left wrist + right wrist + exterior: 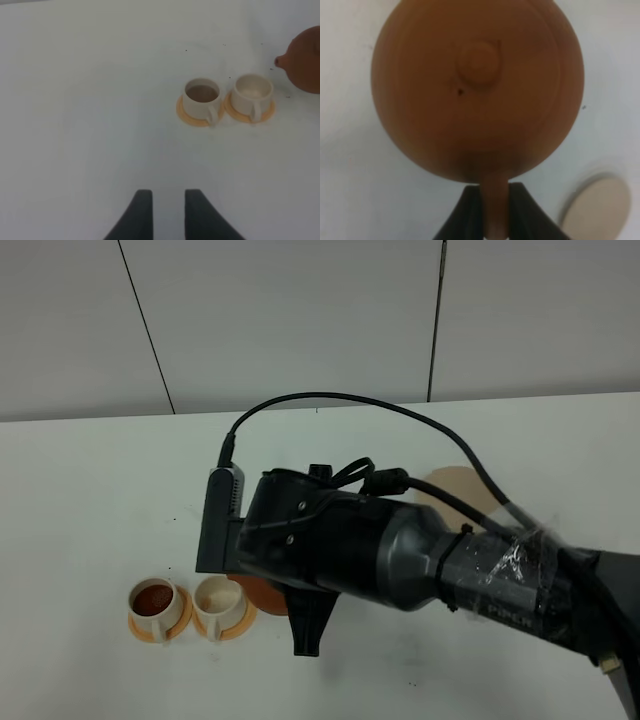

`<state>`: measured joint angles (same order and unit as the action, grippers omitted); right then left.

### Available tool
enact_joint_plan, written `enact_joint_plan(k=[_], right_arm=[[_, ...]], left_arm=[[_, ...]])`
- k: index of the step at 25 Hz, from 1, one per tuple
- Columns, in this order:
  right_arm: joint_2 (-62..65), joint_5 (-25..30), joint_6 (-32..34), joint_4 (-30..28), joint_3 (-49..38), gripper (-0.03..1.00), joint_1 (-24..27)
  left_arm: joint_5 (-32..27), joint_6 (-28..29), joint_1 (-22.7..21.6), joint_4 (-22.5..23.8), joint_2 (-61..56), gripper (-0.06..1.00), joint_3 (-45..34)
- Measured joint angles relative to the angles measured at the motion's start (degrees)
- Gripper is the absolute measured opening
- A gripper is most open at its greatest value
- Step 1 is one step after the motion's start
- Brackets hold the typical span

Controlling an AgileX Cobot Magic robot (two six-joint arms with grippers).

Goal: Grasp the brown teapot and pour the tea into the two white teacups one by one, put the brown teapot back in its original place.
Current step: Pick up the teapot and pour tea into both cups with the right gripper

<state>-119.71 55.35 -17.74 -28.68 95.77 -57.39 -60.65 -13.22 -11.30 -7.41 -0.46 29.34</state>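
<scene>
On the table (90,490): I held the brown teapot (477,90) just beside two small cups.
Right jaws: clenched on the teapot's thin loop handle (495,205), and on nothing else.
Left jaws: spread apart with nothing between them, over bare table, well apart from the cups.
Teapot: its lid (480,60) was on. Its short spout (278,61) pointed toward the nearer cup, beside it and not over it. I could not tell if its bottom touched the table.
Far teacup (201,94): it had brown tea in it and sat on an orange saucer (192,118).
Near teacup (253,90): it looked empty, so I judged this one was next.
Coaster (597,207): the round tan disc lay bare behind the teapot, well apart from the cups. The teapot would go back there last.
Spill risk: if I tipped before the spout was over the near teacup, tea would land on its saucer or the table.
Slip risk: I held only the thin handle, so the round pot could swing or twist in my jaws as it tipped.
Lid risk: nothing held the lid down, so a big tip could make it fall off.
Bump risk: the cups stood very close together, so a low pot could knock one and slosh the full one.
Seeing risk: from up high my own arm (400,550) hid most of the teapot.
</scene>
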Motion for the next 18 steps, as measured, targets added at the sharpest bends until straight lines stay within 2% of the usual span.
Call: enact_joint_plan(k=[18], right_arm=[[-0.2,-1.2,0.9,-9.0,0.3,0.10,-1.7]], left_arm=[[0.0,0.0,0.0,0.0,0.0,0.23,0.0]])
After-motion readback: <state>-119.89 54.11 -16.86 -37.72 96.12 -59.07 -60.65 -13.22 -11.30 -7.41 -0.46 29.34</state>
